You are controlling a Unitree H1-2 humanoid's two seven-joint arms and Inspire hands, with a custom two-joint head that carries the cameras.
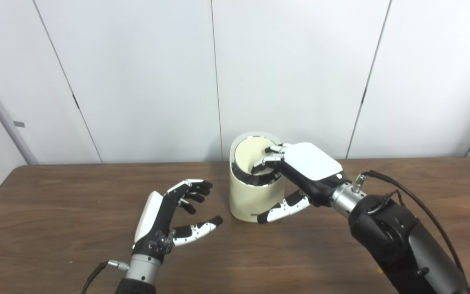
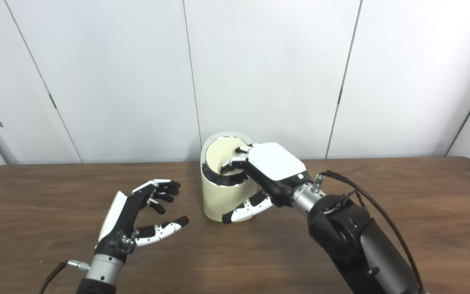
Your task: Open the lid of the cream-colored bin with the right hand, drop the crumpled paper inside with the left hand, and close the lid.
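Behind everything, pale wall panels (image 1: 284,73) split by thin dark seams. Below them, a dark brown wooden table (image 1: 55,204) running across the whole width.

Entering from the lower right, the bulky black right arm (image 1: 398,245) with a black cable (image 1: 422,208) looped over its wrist. At its end, the right hand (image 1: 304,167), white back turned up, laid over the near right part of the bin's top. Fingers (image 1: 265,162) curled down onto the lid; thumb (image 2: 245,209) stretched along the front of the bin's wall, low down. No closed grasp visible (more a pressing than a gripping, fingers spread rather than clenched).

Near the table's middle, toward the back edge, the cream-colored bin (image 1: 251,200), a small upright cylinder standing on the wood. Around its top, a shiny metal ring (image 2: 208,143); inside that, the cream lid (image 1: 251,153), shut, with a glossy black band showing at its near side under the fingertips.

Left of the bin and clearly apart from it, the left hand (image 1: 169,216), hovering just above the table, palm turned toward the bin. Fingers loosely curved, thumb held apart, nothing between them.

No telling where the crumpled paper is: on the table none to be seen, and the bin's inside hidden under the lid.
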